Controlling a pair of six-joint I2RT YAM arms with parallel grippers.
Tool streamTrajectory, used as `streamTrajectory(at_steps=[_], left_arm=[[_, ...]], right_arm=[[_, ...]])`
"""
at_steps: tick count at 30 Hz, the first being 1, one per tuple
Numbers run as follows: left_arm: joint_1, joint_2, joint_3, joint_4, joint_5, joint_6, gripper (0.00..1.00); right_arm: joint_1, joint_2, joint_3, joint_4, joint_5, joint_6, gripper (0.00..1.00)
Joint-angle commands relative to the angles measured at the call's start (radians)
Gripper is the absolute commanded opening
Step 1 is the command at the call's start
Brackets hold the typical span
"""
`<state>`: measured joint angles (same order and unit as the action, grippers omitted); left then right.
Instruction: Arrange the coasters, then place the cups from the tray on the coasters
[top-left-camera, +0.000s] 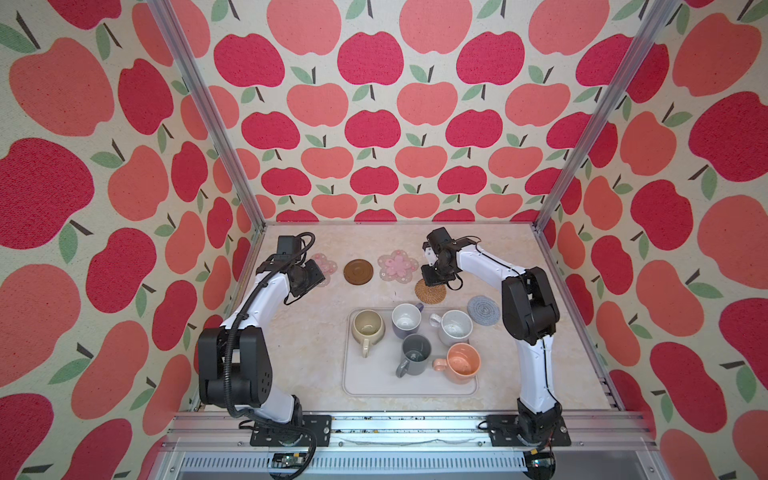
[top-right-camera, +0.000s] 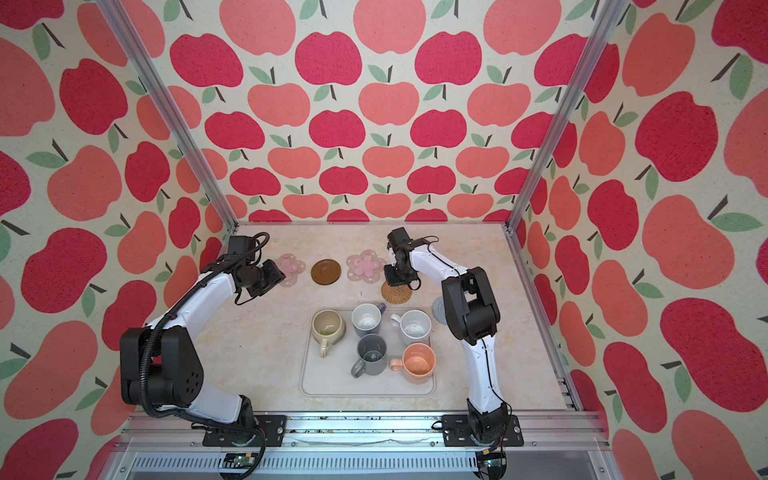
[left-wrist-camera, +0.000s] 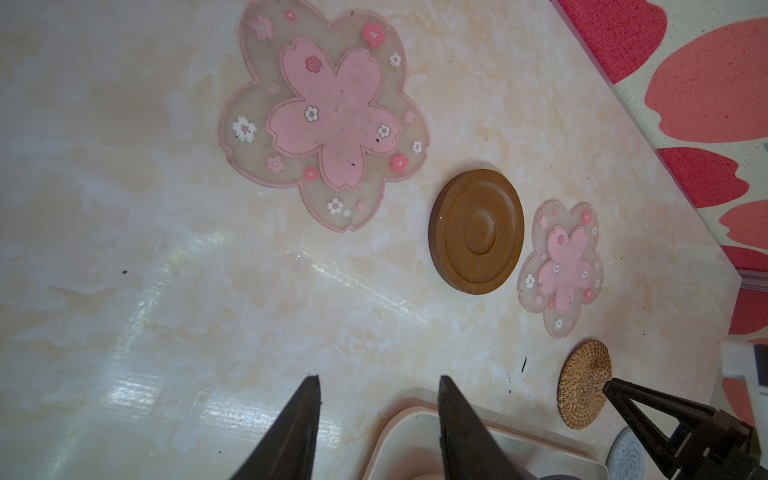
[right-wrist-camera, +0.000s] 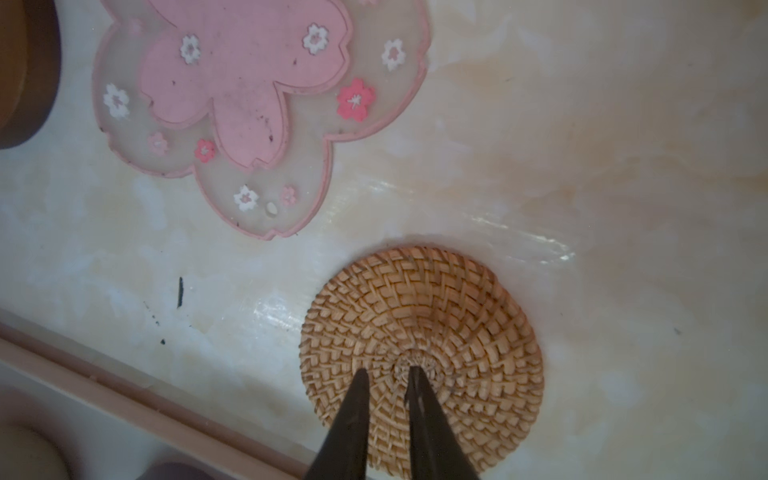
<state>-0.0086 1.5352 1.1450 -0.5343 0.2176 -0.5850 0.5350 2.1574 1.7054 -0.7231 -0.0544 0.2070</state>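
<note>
Three coasters lie in a row at the back: a pink flower (top-left-camera: 327, 261), a dark brown disc (top-left-camera: 358, 272) and a second pink flower (top-left-camera: 397, 266). The tan woven coaster (right-wrist-camera: 457, 316) lies in front of them, with my right gripper (right-wrist-camera: 388, 370) nearly shut and its tips touching the weave near the centre. A grey-blue knitted coaster (top-left-camera: 483, 308) lies right of it. On the tray (top-left-camera: 365, 382) stand the beige (top-left-camera: 368, 326), lavender (top-left-camera: 406, 319), speckled white (top-left-camera: 456, 326), dark grey (top-left-camera: 415, 353) and peach (top-left-camera: 462, 362) cups. My left gripper (left-wrist-camera: 380, 378) is open and empty near the tray's far left corner.
Apple-patterned walls and metal posts (top-left-camera: 249, 199) close in the marble table on three sides. The right arm's elbow (top-left-camera: 528, 307) stands just right of the knitted coaster. The left arm's wrist (top-left-camera: 305, 278) covers part of the left flower coaster in both top views.
</note>
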Motion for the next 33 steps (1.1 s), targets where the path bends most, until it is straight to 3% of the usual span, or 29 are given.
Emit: streamTrajectory(at_steps=[1,19,33], left_arm=[[0.010,-0.025,-0.019,-0.007,0.007,0.007,0.48],[0.060,-0.108,-0.069,-0.024,0.011,0.019,0.48],[0.070,-0.123,-0.085,-0.020,0.014,0.014,0.49]], right_arm=[[-0.002,0.038,0.026,-0.060,0.007,-0.030,0.20],[-0.055,0.147,0.077,-0.147,0.126,-0.002,0.16],[-0.164,0.037,-0.077,-0.120,0.203,0.009,0.15]])
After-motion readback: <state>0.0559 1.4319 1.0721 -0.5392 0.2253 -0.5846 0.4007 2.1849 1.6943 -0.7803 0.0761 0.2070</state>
